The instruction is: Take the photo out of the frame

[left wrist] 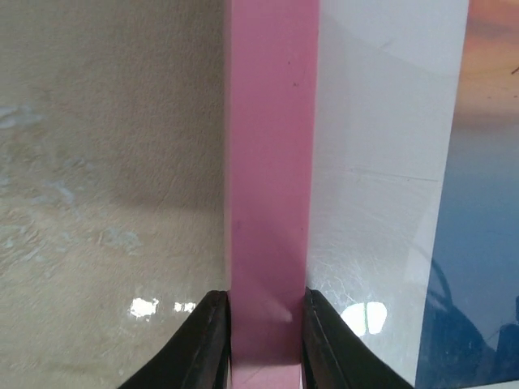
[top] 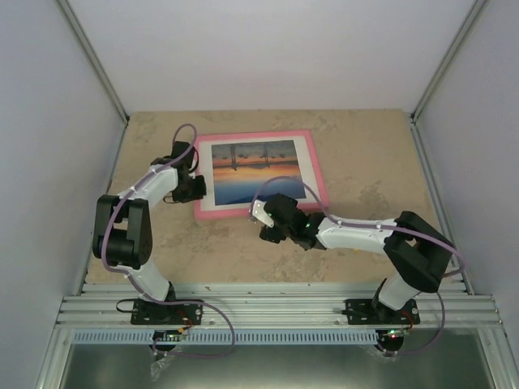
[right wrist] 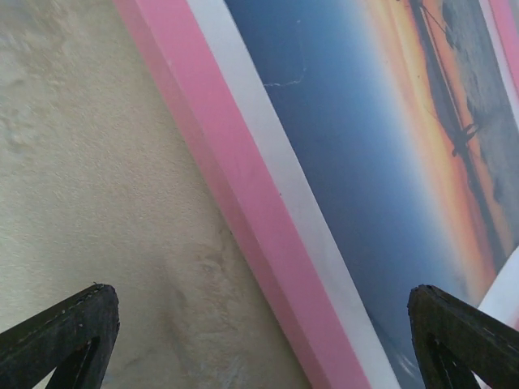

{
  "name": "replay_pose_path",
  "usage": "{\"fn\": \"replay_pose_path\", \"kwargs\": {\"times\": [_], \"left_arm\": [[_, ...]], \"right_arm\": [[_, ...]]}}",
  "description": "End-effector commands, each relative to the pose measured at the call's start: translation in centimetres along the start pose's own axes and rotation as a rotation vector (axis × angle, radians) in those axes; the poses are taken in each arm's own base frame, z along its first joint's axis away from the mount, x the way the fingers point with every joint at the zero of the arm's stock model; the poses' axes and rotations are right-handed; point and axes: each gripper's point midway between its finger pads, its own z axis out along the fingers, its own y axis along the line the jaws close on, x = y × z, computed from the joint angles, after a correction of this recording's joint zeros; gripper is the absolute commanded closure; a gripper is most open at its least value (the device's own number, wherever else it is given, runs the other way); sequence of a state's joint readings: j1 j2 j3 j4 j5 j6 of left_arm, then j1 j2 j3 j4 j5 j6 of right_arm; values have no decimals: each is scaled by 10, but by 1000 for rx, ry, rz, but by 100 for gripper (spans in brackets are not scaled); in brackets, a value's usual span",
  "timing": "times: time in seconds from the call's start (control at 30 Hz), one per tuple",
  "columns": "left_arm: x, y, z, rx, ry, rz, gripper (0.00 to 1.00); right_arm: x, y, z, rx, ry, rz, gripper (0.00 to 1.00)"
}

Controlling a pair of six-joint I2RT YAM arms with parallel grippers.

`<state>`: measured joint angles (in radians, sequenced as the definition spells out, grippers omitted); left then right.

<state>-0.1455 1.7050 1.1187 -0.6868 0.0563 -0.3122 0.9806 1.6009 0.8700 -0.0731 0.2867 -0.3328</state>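
the frame (top: 253, 135) is a thin pink rectangle lying flat, face up, on the desk (top: 373, 162), toward the far middle and turned slightly askew. the photo (top: 255, 172) sits inside it, not yet removed: an orange sunset over blue water with dark silhouettes, its blue side nearest the arms. a white band (left wrist: 373, 162) separates picture from pink edge.

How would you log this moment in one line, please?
left gripper: shut on frame edge | right gripper: open over frame's near edge | photo: inside frame
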Motion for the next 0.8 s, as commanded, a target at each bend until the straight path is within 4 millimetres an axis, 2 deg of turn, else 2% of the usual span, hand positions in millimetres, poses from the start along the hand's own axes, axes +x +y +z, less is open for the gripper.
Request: {"fn": "replay_pose_path", "kwargs": {"times": [0.0, 0.2, 0.33, 0.63, 0.77], "left_arm": [[-10, -18, -29, 83, -68, -20, 98], [-12, -25, -47, 115, -97, -29, 98], [-12, -29, -55, 140, -106, -32, 99], [-7, -35, -64, 173, -103, -37, 99], [-4, -35, -65, 176, -97, -39, 99]], "right_arm": [[-4, -12, 8, 190, 14, -157, 2], [-22, -17, 14, 373, -24, -252, 3], [-25, -16, 21, 459, -32, -321, 5], [-35, -25, 34, 607, -44, -390, 10], [-37, -25, 41, 649, -46, -411, 16]]}}
